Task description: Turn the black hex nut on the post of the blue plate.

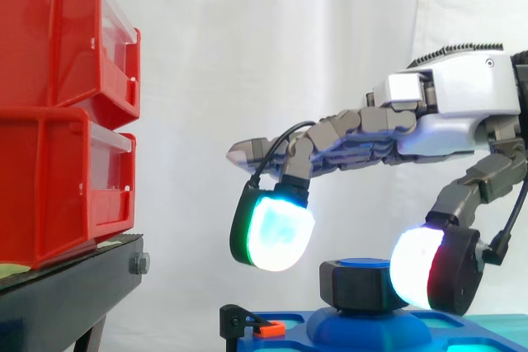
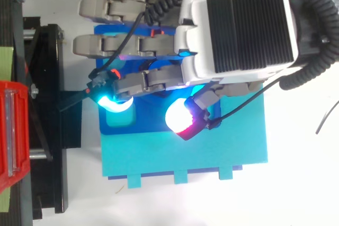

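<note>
While robot hand [image 1: 462, 113] hovers over blue plate [image 2: 119, 125], pads [image 1: 280, 232] flank black hex nut [image 1: 356, 284].

Light is bright and even, with no single lamp to be made out. Behind the blue plate [image 1: 285, 344] the white curtain [image 1: 289, 39] is close to blown out, its folds showing only as faint grey streaks. Above the plate, the hand's [image 1: 462, 96] 2 lit fingertip pads [image 1: 280, 232] burn to plain white at their centres (green and red survive only at the rims). From the top view their cyan glow spills onto the plate under the hand, where the surface is otherwise shaded. The black hex nut [image 1: 355, 286] on the plate stays dark, almost without highlights. Left of the plate, the red bins [image 1: 49, 121] are evenly lit, and shadow lies beneath them.
</note>
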